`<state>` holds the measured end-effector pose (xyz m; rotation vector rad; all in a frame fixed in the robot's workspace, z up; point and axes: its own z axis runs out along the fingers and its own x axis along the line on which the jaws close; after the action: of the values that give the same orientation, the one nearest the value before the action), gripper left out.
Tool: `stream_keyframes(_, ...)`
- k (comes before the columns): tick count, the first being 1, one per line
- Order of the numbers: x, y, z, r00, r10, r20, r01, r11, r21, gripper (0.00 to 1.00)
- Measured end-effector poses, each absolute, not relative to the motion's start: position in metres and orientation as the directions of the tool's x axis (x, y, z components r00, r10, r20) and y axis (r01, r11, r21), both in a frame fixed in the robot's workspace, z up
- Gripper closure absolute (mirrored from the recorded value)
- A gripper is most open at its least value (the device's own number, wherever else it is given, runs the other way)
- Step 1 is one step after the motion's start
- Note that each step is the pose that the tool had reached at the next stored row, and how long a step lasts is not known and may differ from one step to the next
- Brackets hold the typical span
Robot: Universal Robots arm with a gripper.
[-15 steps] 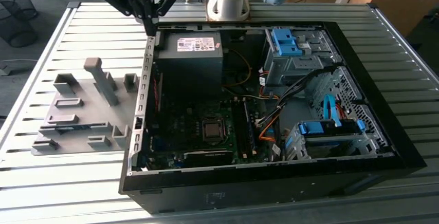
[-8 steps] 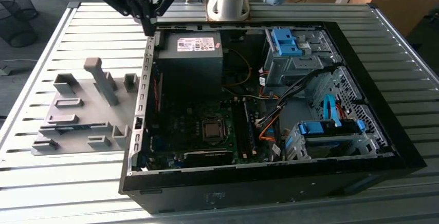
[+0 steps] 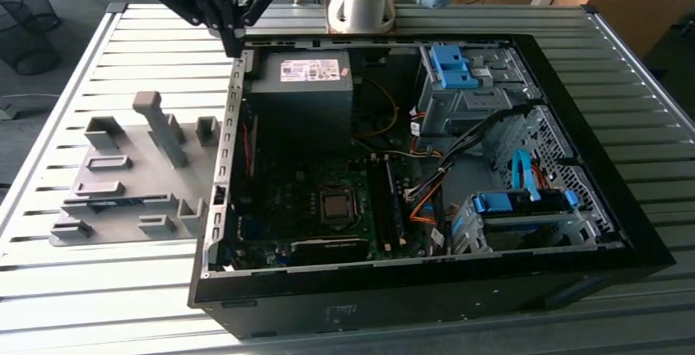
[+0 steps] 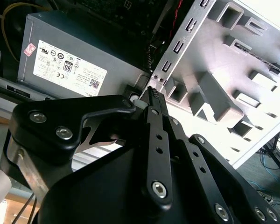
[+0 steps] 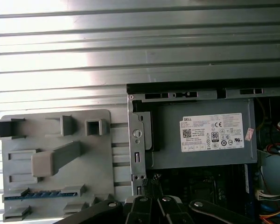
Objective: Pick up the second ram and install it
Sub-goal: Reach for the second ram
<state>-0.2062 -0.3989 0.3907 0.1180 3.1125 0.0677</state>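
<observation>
Closest to the lens in the second wrist view sits the gripper, black links running up to two fingers pressed together tip to tip. In the exterior view it hangs over the computer case, above the case's perforated side wall at the corner that houses the grey power supply. Just outside that same wall of the case, a grey fixture lies on the slatted metal table. The second ram stands on edge in a long slot of the fixture, outside the case and well apart from the gripper, showing as a thin blue-green strip.
</observation>
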Motion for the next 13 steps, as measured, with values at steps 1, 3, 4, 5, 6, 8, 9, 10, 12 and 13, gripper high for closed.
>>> stream_keyframes(1,-0.2066,-0.3989,0.3907,-0.997,0.076,-0.024,0.075,0.996,0.044,0.90)
stream_keyframes(3,-0.2075,-0.3989,0.3907,-0.997,0.076,-0.024,0.075,0.996,0.044,0.90)
stream_keyframes(4,-0.2079,-0.3989,0.3907,-0.997,0.076,-0.024,0.075,0.996,0.044,0.90)
stream_keyframes(5,-0.2083,-0.3989,0.3907,-0.997,0.076,-0.024,0.075,0.996,0.044,0.90)
stream_keyframes(6,-0.2088,-0.3989,0.3906,-0.997,0.076,-0.024,0.075,0.996,0.044,0.90)
stream_keyframes(8,-0.2096,-0.3989,0.3906,-0.997,0.076,-0.024,0.075,0.996,0.044,0.90)
stream_keyframes(9,-0.2100,-0.3989,0.3905,-0.997,0.076,-0.024,0.075,0.996,0.044,0.90)
stream_keyframes(10,-0.2104,-0.3989,0.3905,-0.997,0.076,-0.024,0.075,0.996,0.044,0.90)
stream_keyframes(12,-0.2114,-0.3989,0.3905,-0.997,0.076,-0.024,0.075,0.996,0.044,0.90)
stream_keyframes(13,-0.2119,-0.3989,0.3904,-0.997,0.076,-0.025,0.075,0.996,0.044,0.90)
